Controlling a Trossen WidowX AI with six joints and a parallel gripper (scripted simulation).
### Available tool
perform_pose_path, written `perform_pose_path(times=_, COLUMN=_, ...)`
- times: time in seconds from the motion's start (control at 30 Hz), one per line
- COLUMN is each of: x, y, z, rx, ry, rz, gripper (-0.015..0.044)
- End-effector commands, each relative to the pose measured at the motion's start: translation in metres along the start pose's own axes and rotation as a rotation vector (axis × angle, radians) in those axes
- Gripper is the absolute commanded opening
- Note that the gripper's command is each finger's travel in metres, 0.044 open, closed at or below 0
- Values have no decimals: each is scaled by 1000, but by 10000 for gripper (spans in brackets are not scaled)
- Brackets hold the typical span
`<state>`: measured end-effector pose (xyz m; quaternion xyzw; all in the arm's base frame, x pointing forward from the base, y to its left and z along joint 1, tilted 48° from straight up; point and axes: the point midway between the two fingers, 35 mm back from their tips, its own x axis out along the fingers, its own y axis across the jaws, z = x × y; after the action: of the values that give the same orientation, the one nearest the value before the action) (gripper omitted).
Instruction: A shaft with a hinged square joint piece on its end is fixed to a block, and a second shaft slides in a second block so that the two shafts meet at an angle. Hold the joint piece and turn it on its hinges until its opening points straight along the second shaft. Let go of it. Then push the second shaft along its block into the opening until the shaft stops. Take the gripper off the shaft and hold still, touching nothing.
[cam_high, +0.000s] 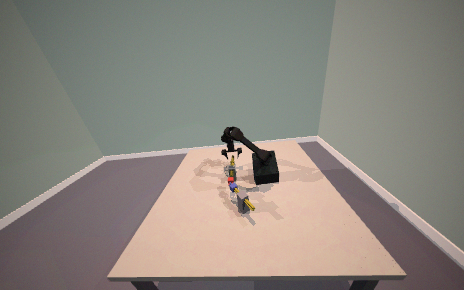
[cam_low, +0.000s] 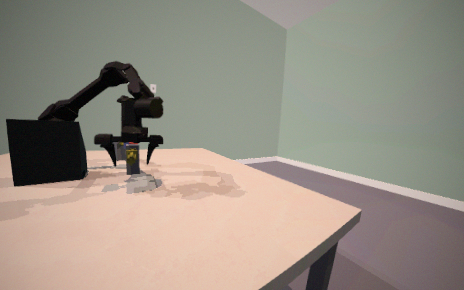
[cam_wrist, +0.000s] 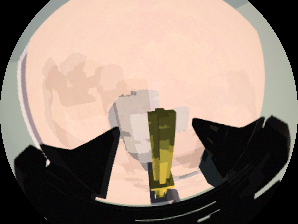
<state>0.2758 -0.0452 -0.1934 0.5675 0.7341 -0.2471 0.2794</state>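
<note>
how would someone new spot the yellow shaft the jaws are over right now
Start at the black arm base on the table; a short row of small parts runs beside it. The yellow shaft is at the row's far end, under the open gripper. Its twin pokes from the near grey block, away from the jaws.
</note>
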Motion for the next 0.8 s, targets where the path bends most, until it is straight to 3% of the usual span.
perform_pose_path(times=0.0, x=10, y=-2, z=-1, rx=10, ry=9, rz=-4, gripper=440)
perform_pose_path(times=0.2, x=17, y=-2, z=-2, rx=10, ry=9, rz=-4, gripper=440)
perform_pose_path(times=0.63, x=17, y=-2, z=-2, rx=10, ry=9, rz=-4, gripper=102)
perform_pose_path(times=0.77, x=17, y=-2, z=-2, rx=10, ry=9, rz=-4, gripper=102)
